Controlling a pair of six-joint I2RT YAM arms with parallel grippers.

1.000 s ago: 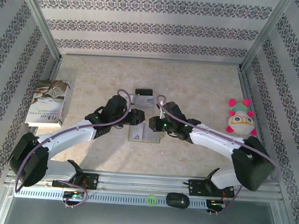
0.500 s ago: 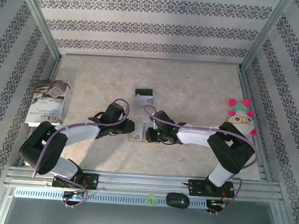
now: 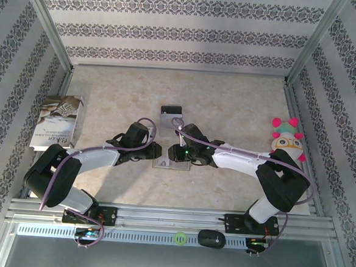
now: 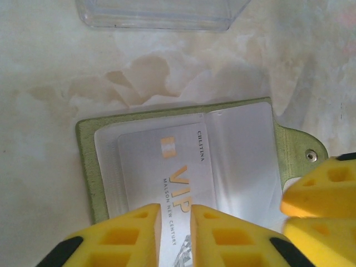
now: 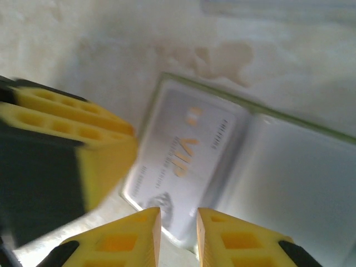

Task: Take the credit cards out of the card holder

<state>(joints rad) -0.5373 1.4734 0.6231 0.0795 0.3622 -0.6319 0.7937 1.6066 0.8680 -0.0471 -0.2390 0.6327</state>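
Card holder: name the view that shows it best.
Left wrist: the card holder lies open and sharp, with the VIP card legible. Right wrist shows it blurred; top external shows it tiny and partly covered.

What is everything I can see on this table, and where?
olive-green bifold card holder: one, olive with clear pockets, open between the grippers.
silver VIP credit card: one, silver with gold lettering, inside a holder pocket.
black-banded pale credit card: one, black and grey-white, beyond the holder.
clear plastic piece: one, transparent, beyond the holder.
printed paper booklet: one, grey-white, table's left edge.
round plush toy: one, white and pink, table's right edge.
marbled beige table: one, beige, underneath.
left gripper: one, yellow fingers, over the holder.
right gripper: one, yellow fingers, over the holder.
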